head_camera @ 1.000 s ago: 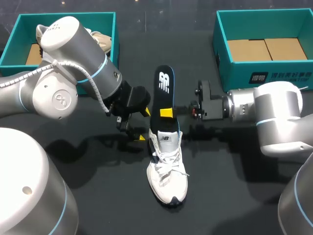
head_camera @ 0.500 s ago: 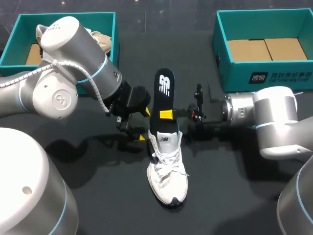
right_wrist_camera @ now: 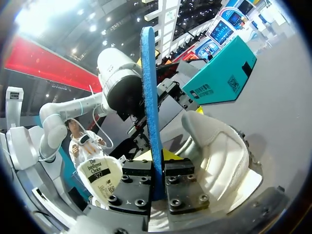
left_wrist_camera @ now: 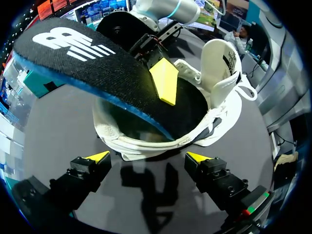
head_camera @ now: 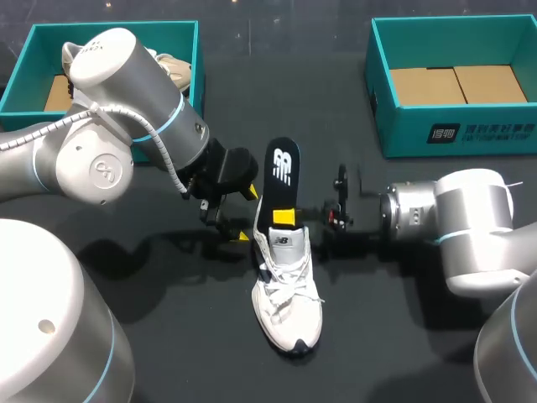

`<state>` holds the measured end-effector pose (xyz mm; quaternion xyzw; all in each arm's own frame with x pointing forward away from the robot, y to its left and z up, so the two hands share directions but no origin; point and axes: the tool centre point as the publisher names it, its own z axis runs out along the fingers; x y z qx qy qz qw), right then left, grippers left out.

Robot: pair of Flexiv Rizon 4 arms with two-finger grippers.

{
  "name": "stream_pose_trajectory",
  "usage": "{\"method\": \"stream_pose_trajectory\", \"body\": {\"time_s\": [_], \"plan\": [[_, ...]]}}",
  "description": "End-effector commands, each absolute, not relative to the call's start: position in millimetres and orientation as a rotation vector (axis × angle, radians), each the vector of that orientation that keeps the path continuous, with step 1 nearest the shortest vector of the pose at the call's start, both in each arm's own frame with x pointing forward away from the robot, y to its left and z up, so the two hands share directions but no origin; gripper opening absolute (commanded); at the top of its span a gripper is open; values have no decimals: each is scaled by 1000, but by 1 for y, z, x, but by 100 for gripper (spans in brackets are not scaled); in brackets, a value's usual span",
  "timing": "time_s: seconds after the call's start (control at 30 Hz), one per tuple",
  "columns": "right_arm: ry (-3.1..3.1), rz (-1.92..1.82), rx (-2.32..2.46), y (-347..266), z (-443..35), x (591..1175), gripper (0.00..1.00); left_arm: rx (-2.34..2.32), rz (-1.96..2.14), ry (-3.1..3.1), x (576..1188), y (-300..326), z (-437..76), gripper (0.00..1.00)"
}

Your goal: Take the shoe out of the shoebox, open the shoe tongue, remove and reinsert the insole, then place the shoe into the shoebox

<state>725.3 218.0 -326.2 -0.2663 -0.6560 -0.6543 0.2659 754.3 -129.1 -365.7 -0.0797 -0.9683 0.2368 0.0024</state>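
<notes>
The white lace-up sneaker (head_camera: 287, 290) stands on its sole on the dark tabletop (head_camera: 403, 336). Its long axis runs near to far, with the toe toward the robot and the heel away. A black foam insole with a blue edge and white logo (head_camera: 283, 168) projects from the sneaker's heel opening, roughly in line with it, logo end farthest out. The right gripper (head_camera: 286, 217), to the sneaker's right, has its fingers clenched on the insole just above the collar, seen edge-on from its wrist (right_wrist_camera: 157, 178). The left gripper (head_camera: 247, 214) sits just left of the heel, fingers released and grasping nothing (left_wrist_camera: 148, 157). The far-left teal shoebox (head_camera: 117, 27) and far-right teal shoebox (head_camera: 453, 130) stand well apart from the sneaker.
</notes>
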Motion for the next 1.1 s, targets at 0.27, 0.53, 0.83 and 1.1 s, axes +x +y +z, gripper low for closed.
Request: {"method": "stream_pose_trajectory", "body": {"time_s": [0.27, 0.53, 0.83, 1.1], "plan": [[-1759, -1726, -736, 220, -332, 716, 0, -251, 741, -3038, 754, -130, -367, 100], [-1799, -1730, -688, 222, -321, 725, 28, -251, 741, -3038, 754, -130, -367, 100], [-1855, -1732, -635, 221, -305, 736, 28, -251, 741, -3038, 754, -130, -367, 100], [-1869, -1717, -588, 220, -297, 751, 25, -251, 741, -3038, 754, -130, -367, 100]]}}
